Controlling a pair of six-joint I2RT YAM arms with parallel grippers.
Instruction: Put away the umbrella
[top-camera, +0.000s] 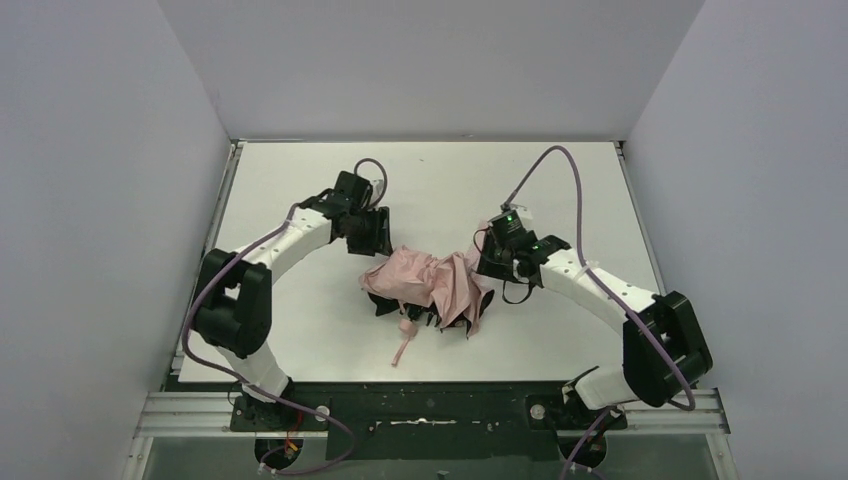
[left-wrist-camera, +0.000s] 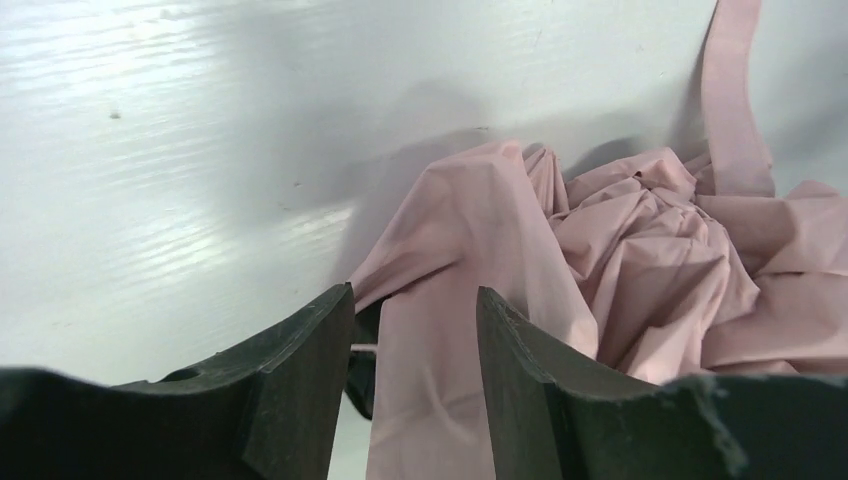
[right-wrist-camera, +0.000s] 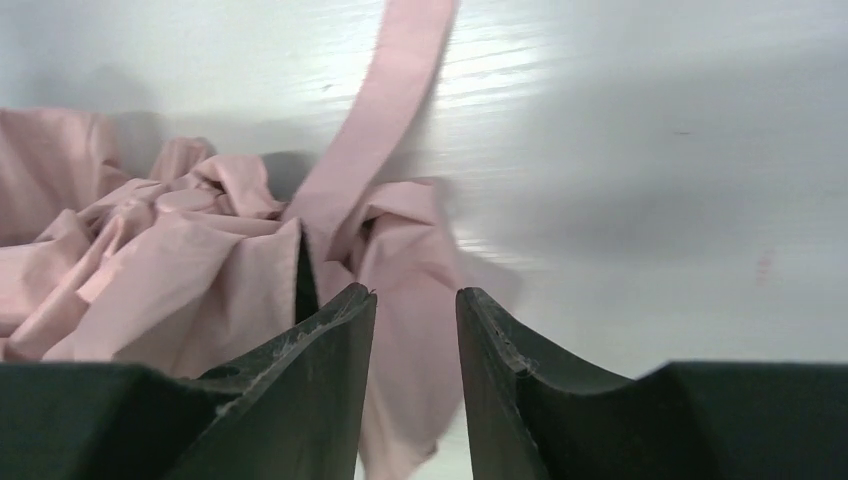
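Umbrella (top-camera: 430, 285) lies mid-frame on the tabletop (top-camera: 560, 190) in the top view. It is collapsed, not open, but the pink canopy is a loose crumpled heap with black lining showing at its lower edges. The strap (top-camera: 405, 345) trails free toward the bottom of the frame and is not wrapped round anything. The handle sticks out below the folds.

Left end effector (top-camera: 372, 235) sits at the heap's upper-left edge. In its wrist view the fingers (left-wrist-camera: 300, 380) are apart, with a flap of pink cloth running through the gap and not pinched as far as I can see. Right end effector (top-camera: 492, 262) is at the heap's right edge. Its fingers (right-wrist-camera: 330, 370) are also apart with a narrower gap, cloth lying under and between them, and nothing looks clamped.

Progress, by my judgement: early to middle. The folding-down looks done — the ribs are in and the canopy is slack. Still left are gathering and smoothing the cloth round the shaft, wrapping and fastening the strap, then moving the bundle to wherever it goes. No sleeve, bin or storage spot shows in any view, so the destination can't be told.
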